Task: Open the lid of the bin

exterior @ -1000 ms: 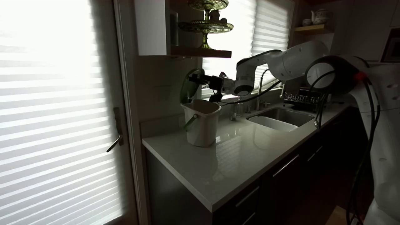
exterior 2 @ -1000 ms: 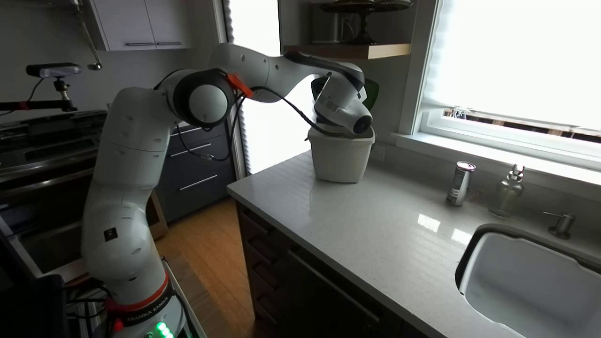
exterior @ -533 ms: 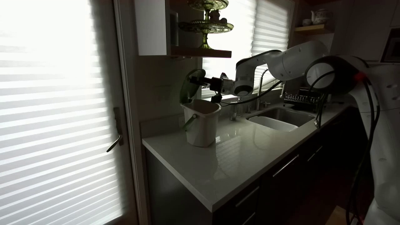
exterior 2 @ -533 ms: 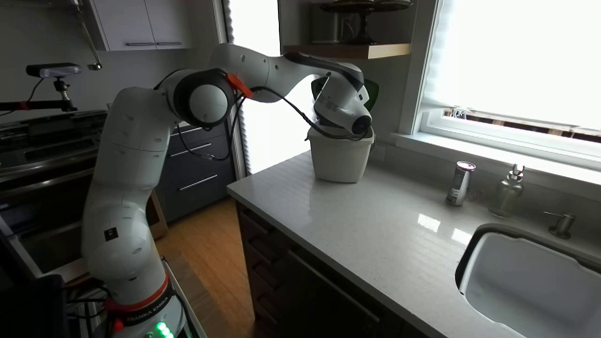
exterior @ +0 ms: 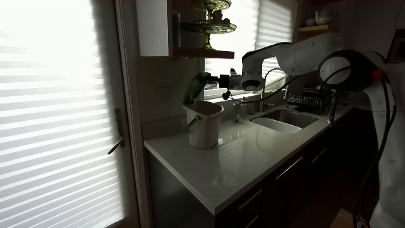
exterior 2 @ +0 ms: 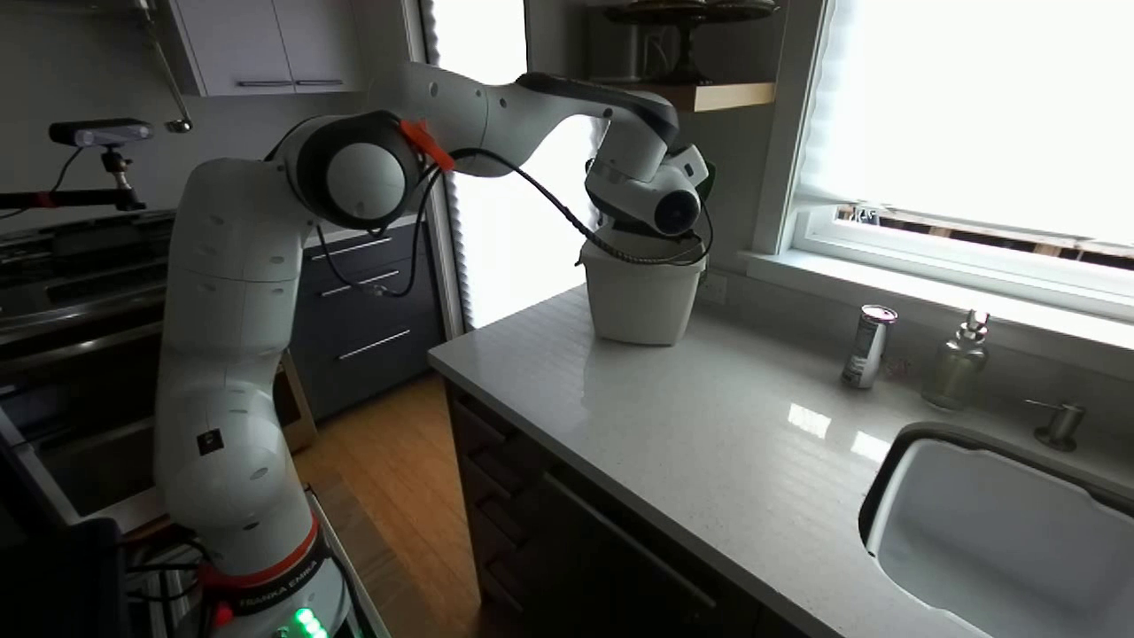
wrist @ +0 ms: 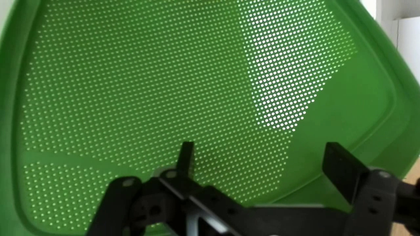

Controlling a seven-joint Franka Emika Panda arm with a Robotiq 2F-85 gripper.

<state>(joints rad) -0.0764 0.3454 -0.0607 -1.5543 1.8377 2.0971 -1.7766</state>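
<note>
The bin [exterior: 205, 129] is a pale white bucket with a green handle on the counter; it also shows in an exterior view [exterior 2: 642, 306]. Its lid [exterior: 193, 88] stands raised from the rim at the back, tilted steeply. The lid's green underside, with many small holes, fills most of the wrist view [wrist: 131, 82]. My gripper [wrist: 259, 143] is open, its fingers apart with nothing between them, facing the underside. In an exterior view the gripper [exterior: 205, 78] is at the lid's upper part; I cannot tell whether it touches. The arm hides most of the lid in an exterior view [exterior 2: 707, 184].
A shelf [exterior: 204, 53] with a green tiered stand hangs above the bin. A can [exterior 2: 868, 346] and a soap bottle [exterior 2: 957, 363] stand near the window. The sink [exterior: 278, 122] lies along the counter. A door [exterior: 120, 126] is beside the counter's end.
My gripper and arm have drawn back, away from the wall. The lid has tipped a little forward toward the bin. The bin has stayed in place.
</note>
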